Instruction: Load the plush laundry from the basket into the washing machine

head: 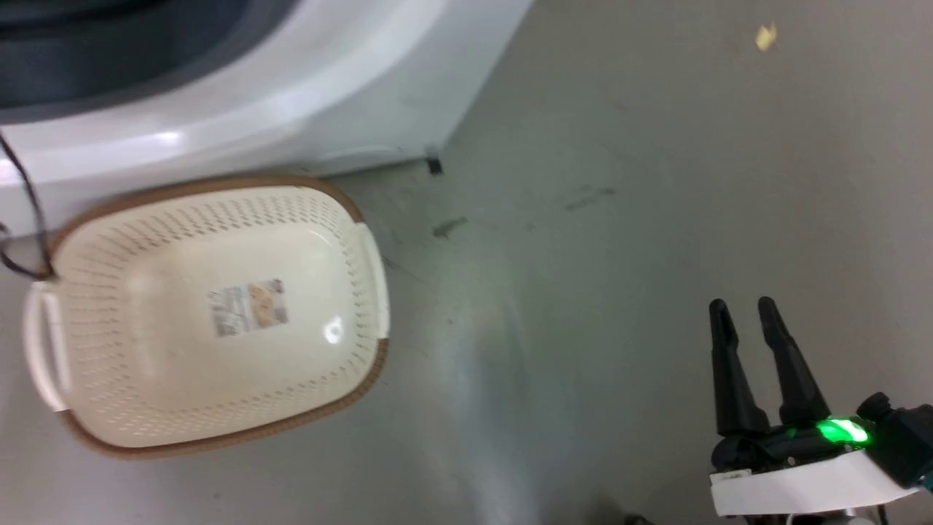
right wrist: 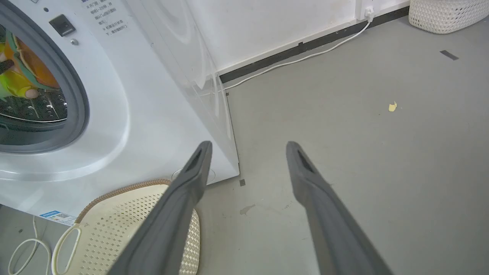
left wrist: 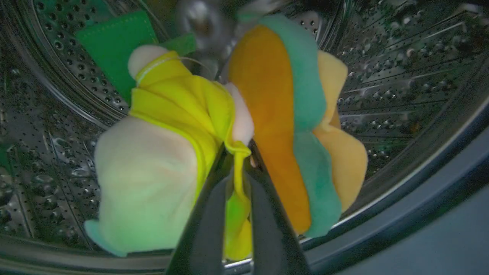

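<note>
While the basket [head: 102, 364] sits left in the head view, its label [head: 248, 308] too blurred to read, the left gripper [left wrist: 240, 152] pinches yellow cloth of the doll [left wrist: 172, 107] beside the bun [left wrist: 267, 95] inside the drum [left wrist: 401, 76]. Small print [right wrist: 110, 19] on the washer [right wrist: 153, 114] is illegible. Lower right, the right gripper [head: 742, 302] stands spread over floor [head: 619, 292].

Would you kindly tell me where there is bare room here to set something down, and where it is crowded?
Free: the grey floor between the basket and the open right gripper, and the basket's own bottom, bare but for its label. Crowded: the drum, where the left gripper, shut on the doll, sits beside the bun plush.
</note>
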